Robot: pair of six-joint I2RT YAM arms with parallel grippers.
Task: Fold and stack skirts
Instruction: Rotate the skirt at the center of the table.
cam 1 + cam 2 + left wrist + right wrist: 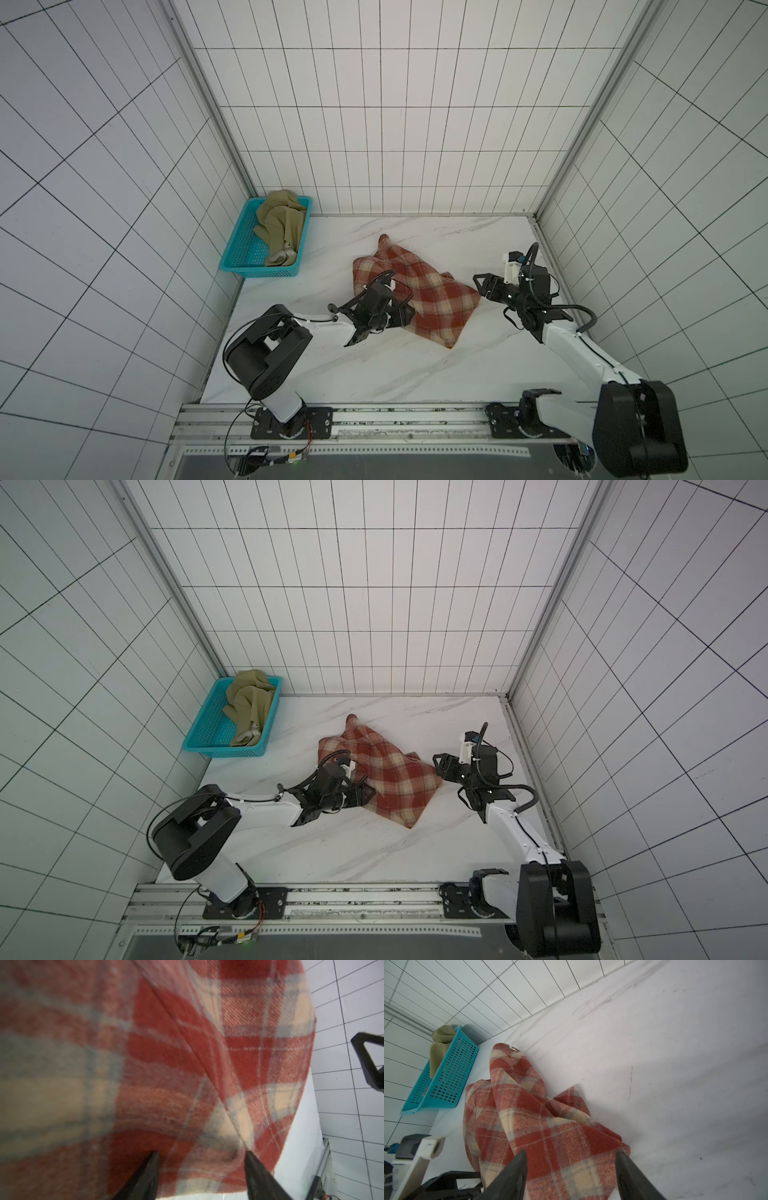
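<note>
Spreading appears in hand: crumpled red-rust and cream plaid cloth skirt [419, 291] central on white marbled counter [374, 374], left claw [407, 315] wide at its 8 o'clock edge, right claw [480, 284] wide at 3 o'clock. Next, likely pinch both edges.

1. Back wall [395, 104]: white rect. tiles, dark grout, seen in both top views.
2. Side walls [83, 187]: same tile, angled in twd back.
3. Corner posts [208, 95]: grey alu. profiles where walls meet.
4. Tabletop [374, 374]: white marble-look, faint grey veins.
5. Front edge: metal rail [415, 422] across the width.
6. Light: even, diffuse; soft shadows only.
</note>
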